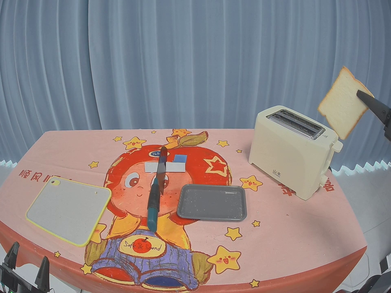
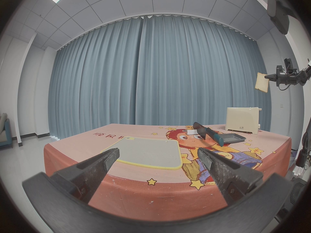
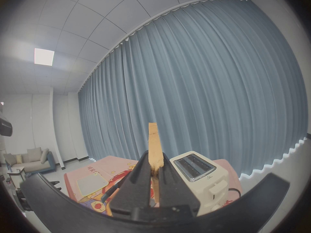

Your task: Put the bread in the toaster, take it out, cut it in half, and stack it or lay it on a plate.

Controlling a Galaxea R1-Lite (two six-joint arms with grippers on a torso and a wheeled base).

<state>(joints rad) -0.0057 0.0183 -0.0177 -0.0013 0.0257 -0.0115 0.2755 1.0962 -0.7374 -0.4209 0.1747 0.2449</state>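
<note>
– Black right pincer [image 3: 155,160]: clamped shut on the bread [image 1: 344,103], slice tilted, held in the air.
– Beneath it?
– Toaster [image 1: 294,149], slots below and slightly left. Plate [image 1: 212,202] and knife [image 1: 157,188] farther left.
– Left pincer [image 2: 158,154]?
– Spread wide, holding nothing; board [image 1: 67,210] just ahead.

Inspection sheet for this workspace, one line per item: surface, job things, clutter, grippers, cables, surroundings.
Surface: table under pink cartoon cloth.
Job's things: bread slice held in the air beside the toaster, slots empty; knife propped on a white-and-blue block; grey plate and cutting board bare.
Clutter: nothing seen.
Grippers: left gripper open, off the table's near edge; right gripper shut on the bread slice.
Cables: dark cord by the toaster's base.
Surroundings: blue curtain, sofa.
</note>
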